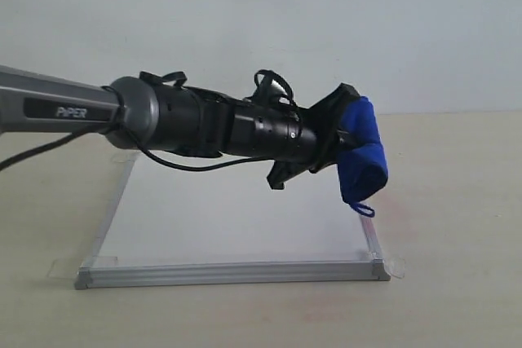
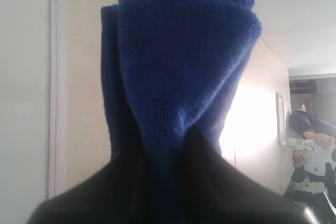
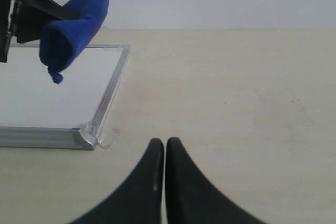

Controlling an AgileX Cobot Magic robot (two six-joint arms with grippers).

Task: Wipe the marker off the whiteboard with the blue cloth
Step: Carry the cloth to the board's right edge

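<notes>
The blue cloth [image 1: 363, 152] hangs as a thick roll above the right edge of the whiteboard [image 1: 236, 218], its small loop dangling at the lower end. My left gripper [image 1: 342, 124] is shut on it, reaching in from the left. In the left wrist view the blue cloth [image 2: 178, 72] fills the middle, pinched between dark fingers [image 2: 220, 187]. The right wrist view shows the blue cloth [image 3: 73, 30] held over the whiteboard [image 3: 52, 87] corner. No red marker lines show on the board's visible surface. My right gripper [image 3: 165, 148] is shut with nothing in it, over bare table beside the board.
The board lies flat on a beige table [image 1: 457, 201], with clear tape [image 1: 395, 266] at its near corners. A faint reddish smudge [image 1: 400, 218] marks the table right of the board. A white wall stands behind.
</notes>
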